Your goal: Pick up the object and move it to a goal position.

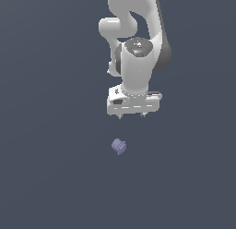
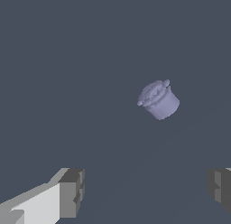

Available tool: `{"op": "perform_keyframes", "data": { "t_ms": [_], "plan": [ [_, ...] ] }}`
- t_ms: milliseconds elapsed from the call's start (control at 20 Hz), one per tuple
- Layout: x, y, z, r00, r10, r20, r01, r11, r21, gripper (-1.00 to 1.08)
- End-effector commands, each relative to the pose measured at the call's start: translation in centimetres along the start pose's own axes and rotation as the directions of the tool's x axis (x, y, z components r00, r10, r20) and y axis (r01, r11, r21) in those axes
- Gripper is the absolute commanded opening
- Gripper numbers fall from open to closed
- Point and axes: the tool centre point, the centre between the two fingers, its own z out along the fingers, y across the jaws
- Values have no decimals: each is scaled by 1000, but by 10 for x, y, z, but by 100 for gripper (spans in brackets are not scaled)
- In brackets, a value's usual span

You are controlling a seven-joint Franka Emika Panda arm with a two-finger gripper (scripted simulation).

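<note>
Panda arm point(image 1: 138, 43) hangs down from the top of the exterior view, white links with dark joint sections, wrist pointing at the floor. Gripper point(image 1: 131, 116) sits at the bottom of the arm, palm block horizontal, two short fingertips poking out underneath.

Gripper state: spread wide. In the wrist view the two grey finger pads point(image 2: 72, 192) sit well apart at opposite sides of the frame with only bare floor between them. Nothing is held or touched. In the wrist view the gripper point(image 2: 146, 191) midpoint lands on bare floor.

The object point(image 1: 119, 146) is a small lavender-blue lump, roughly cylindrical, with a knobbly ridged end face. It is much smaller than the gripper palm. In the exterior view it lies below the gripper and slightly toward the exterior view's left of the fingertip line, clearly apart from both tips. It is tilted, not standing square on either end.

The wrist view shows the object point(image 2: 158, 100) more clearly: ridged round cap with small bumps on the rim, plain barrel behind it, axis canted. It sits ahead of the finger pads, not between them, closer to the darker pad's side.

Floor point(image 1: 55, 177) is a uniform dark slate grey in both views.
</note>
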Motion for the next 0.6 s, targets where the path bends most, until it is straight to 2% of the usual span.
{"op": "perform_keyframes", "data": {
  "t_ms": [0,150,400,550],
  "plan": [
    [0,0,0,1000,0,0,0,1000,0,100],
    [0,-6,1,1000,-13,2,13,1000,-1,100],
    [-4,-33,3,997,-71,11,71,997,-7,100],
    [-5,-35,3,997,-80,12,81,997,-8,100]
  ]
}}
